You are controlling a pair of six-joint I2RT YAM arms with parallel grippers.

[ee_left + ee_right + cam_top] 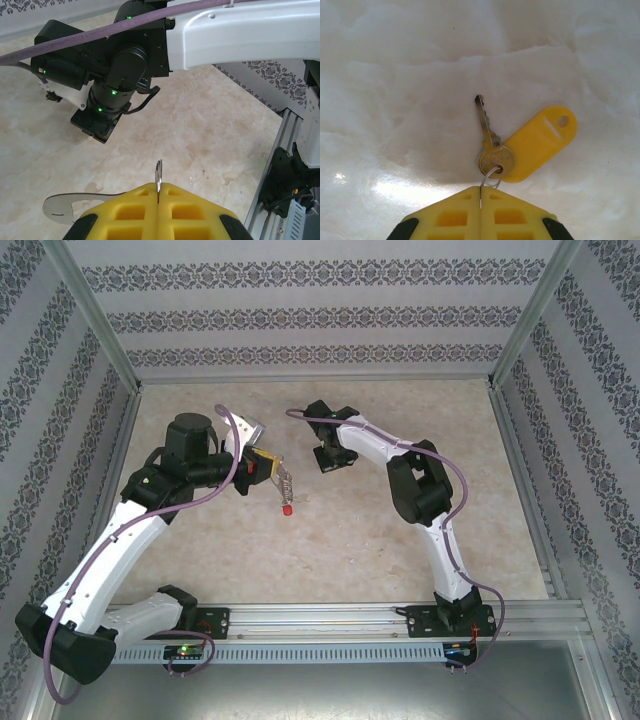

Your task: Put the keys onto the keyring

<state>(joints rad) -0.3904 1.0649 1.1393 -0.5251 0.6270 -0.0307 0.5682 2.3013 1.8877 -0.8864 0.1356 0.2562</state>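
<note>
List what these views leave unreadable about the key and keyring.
Right wrist: the key has its small ring pinched in the right gripper; grip depth hidden.
Left wrist: keyring mostly behind the left gripper, cut by the bottom edge; its opening unseen.
Top external: key too small, under the gripper.

No legible text anywhere. The key (495, 159) has a stamped marking on its head, too blurred to read.

Surface (350, 550): pale beige, marbled, glossy; soft glare patch (395, 187) in the right wrist view. Walls (300, 315) on three sides: white paper with dark floral bands. Aluminium posts (95, 318) at the back corners. Slotted metal rail (340, 618) along the near edge.
</note>
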